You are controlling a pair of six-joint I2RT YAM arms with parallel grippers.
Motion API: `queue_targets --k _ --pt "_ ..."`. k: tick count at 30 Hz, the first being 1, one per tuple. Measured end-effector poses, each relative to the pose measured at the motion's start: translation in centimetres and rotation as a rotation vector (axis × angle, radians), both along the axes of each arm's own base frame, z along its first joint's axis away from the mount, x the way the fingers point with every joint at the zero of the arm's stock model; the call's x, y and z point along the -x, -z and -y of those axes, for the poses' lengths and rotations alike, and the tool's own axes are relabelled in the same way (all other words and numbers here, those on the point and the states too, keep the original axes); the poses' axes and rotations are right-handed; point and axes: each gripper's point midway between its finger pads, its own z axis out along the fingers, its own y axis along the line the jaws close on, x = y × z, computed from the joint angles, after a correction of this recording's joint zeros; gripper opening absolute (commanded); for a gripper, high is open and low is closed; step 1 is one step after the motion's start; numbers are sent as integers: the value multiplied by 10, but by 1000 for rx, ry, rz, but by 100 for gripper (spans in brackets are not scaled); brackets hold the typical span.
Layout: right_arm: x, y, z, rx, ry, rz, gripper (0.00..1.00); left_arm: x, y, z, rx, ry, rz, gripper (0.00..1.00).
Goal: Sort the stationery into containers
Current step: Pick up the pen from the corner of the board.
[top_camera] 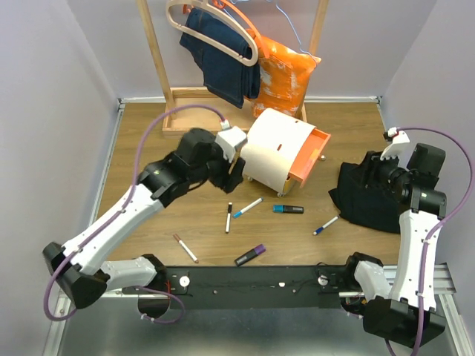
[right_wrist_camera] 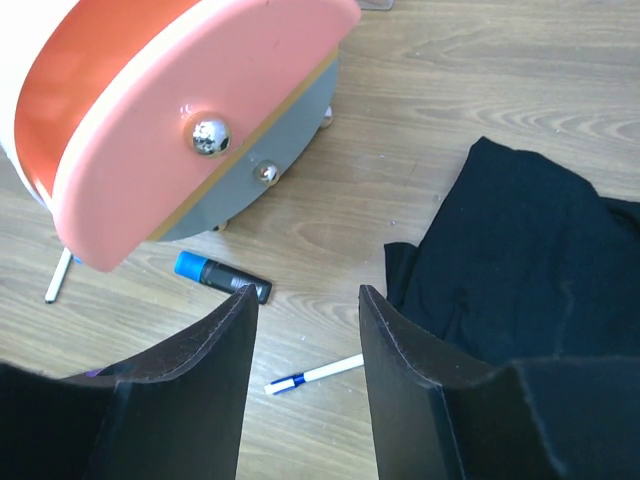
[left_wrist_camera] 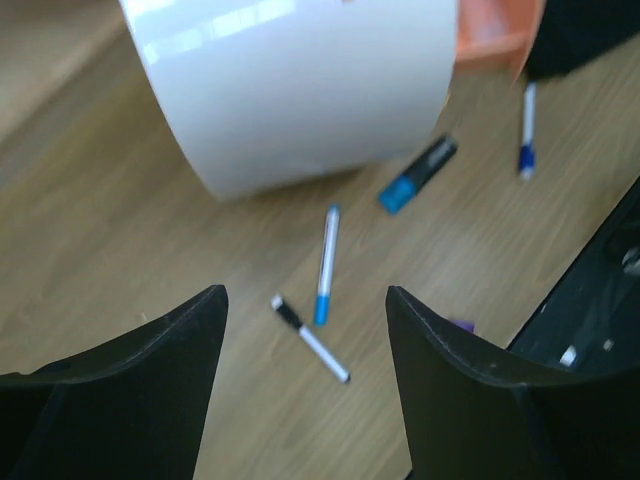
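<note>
The cream-white round-topped cabinet (top_camera: 276, 148) stands mid-table with one orange drawer (top_camera: 310, 157) pulled out toward the right. In front of it lie a black-capped white pen (top_camera: 228, 217), a blue-capped pen (top_camera: 247, 208), a black marker with a blue cap (top_camera: 288, 209), a blue-tipped pen (top_camera: 325, 225), a purple marker (top_camera: 251, 255) and an orange-pink pen (top_camera: 185, 248). My left gripper (left_wrist_camera: 305, 297) is open and empty above the black-capped pen (left_wrist_camera: 310, 340), beside the cabinet (left_wrist_camera: 300, 90). My right gripper (right_wrist_camera: 308, 295) is open and empty, above the blue-tipped pen (right_wrist_camera: 315, 374), facing the drawer front (right_wrist_camera: 190, 110).
A dark folded cloth (top_camera: 371, 194) lies at the right under my right arm and shows in the right wrist view (right_wrist_camera: 530, 260). A wooden clothes rack (top_camera: 159, 67) with dark garments and an orange bag (top_camera: 286, 74) stands at the back.
</note>
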Motion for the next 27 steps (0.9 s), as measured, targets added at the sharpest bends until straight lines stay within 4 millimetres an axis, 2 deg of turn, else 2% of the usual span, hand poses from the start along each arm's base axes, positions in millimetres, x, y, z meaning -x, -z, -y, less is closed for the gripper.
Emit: queue_targets --k 2,3,5,6,8,14,22,27 --pt "2 1 -1 0 -7 -6 54 9 45 -8 -73 7 -84 69" --pt "2 2 -1 -1 -9 -8 53 18 86 -13 -138 28 -164 69" --pt "3 3 -2 0 -11 -13 53 37 138 -24 -239 51 -290 68" --pt "4 3 -2 1 -13 -16 53 48 158 -31 -279 64 -351 68" --pt "5 4 -2 1 -15 -21 53 67 180 -39 -333 90 -419 68" --pt "6 3 -2 12 -19 -13 53 98 191 -25 -340 171 -423 67" --pt "6 0 4 67 -15 17 53 147 209 18 -367 319 -444 67" --pt "9 -4 6 103 -9 44 53 161 225 29 -402 339 -463 70"
